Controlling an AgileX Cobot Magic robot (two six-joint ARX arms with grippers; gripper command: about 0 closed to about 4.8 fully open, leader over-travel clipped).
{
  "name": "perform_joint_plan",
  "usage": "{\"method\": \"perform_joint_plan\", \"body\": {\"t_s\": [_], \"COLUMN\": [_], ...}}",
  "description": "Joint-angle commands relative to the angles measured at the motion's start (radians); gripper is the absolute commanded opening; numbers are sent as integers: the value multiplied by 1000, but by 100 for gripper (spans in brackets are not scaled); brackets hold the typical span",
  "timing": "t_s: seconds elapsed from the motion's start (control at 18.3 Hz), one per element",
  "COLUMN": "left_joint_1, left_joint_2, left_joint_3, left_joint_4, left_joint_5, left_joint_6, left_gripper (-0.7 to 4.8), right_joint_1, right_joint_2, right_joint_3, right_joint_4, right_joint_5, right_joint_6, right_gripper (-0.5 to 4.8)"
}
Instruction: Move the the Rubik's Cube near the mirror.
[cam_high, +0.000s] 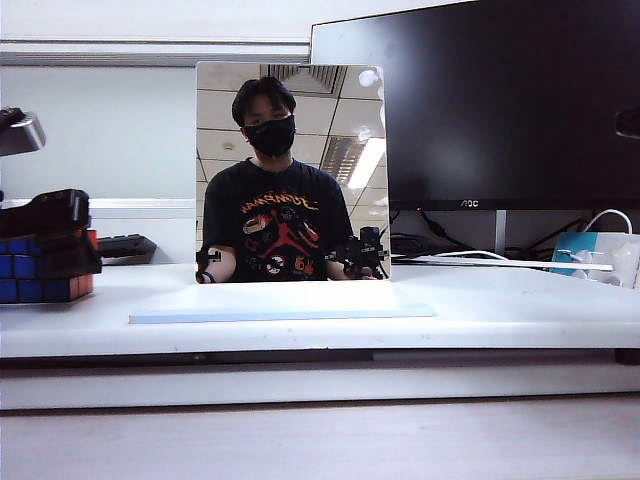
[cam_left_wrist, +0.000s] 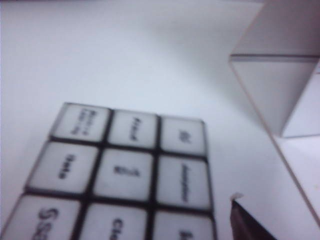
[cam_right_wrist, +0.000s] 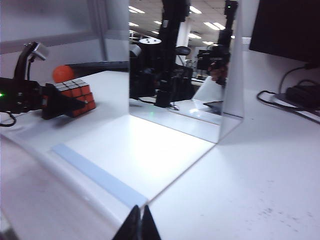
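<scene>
The Rubik's Cube (cam_high: 30, 278) rests at the far left of the white table, showing a blue face and an orange-red side (cam_right_wrist: 79, 93). My left gripper (cam_high: 60, 250) is low over the cube and open, its dark fingers reaching nearly level past the cube's sides. The left wrist view shows the cube's white top face (cam_left_wrist: 125, 170) at its lower left, with one fingertip (cam_left_wrist: 246, 221) just clear of its edge. The mirror (cam_high: 292, 170) stands upright mid-table on its pale-blue base plate (cam_high: 280, 312), well to the right of the cube. My right gripper (cam_right_wrist: 140, 222) is shut and empty, held up well off to the right of the base plate.
A black AOC monitor (cam_high: 480, 110) stands behind and to the right of the mirror, with cables and a teal box (cam_high: 585, 252) below it. A dark keyboard (cam_high: 125, 245) lies behind the cube. An orange ball (cam_right_wrist: 62, 73) sits beyond the cube.
</scene>
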Motion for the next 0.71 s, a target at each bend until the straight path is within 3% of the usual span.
{"method": "perform_joint_plan", "body": {"t_s": [0.05, 0.11, 0.16, 0.27, 0.33, 0.38, 0.44, 0.55, 0.65, 0.71], "left_joint_1": [0, 0, -1, -5, -5, -11, -45, -116, -255, -417], "left_joint_2": [0, 0, 0, -3, -5, -5, -6, -6, -6, -4], "left_joint_3": [1, 1, 1, 1, 1, 1, 1, 1, 5, 39], "left_joint_4": [22, 26, 37, 62, 91, 120, 138, 159, 193, 159], "left_joint_5": [4, 5, 29, 125, 228, 314, 334, 303, 200, 20], "left_joint_6": [-3, -3, -5, -32, -92, -166, -298, -348, -348, -344], "left_gripper": [207, 109, 46, 47, 46, 6, -5, -5, -5, -5], "right_joint_1": [-1, -1, 0, -1, -1, -1, -1, -1, -1, -1], "right_joint_2": [0, 0, 0, 0, 0, 0, 0, 0, 0, 0], "right_joint_3": [-5, -5, -5, -5, -5, -5, -5, -5, -5, -5], "right_joint_4": [18, 17, 17, 17, 17, 17, 17, 17, 17, 17], "right_joint_5": [11, 11, 11, 11, 11, 11, 11, 11, 11, 11], "right_joint_6": [1, 1, 0, 0, 0, 0, 0, 0, 0, 0], "right_gripper": [0, 0, 0, 0, 0, 0, 0, 0, 0, 0]}}
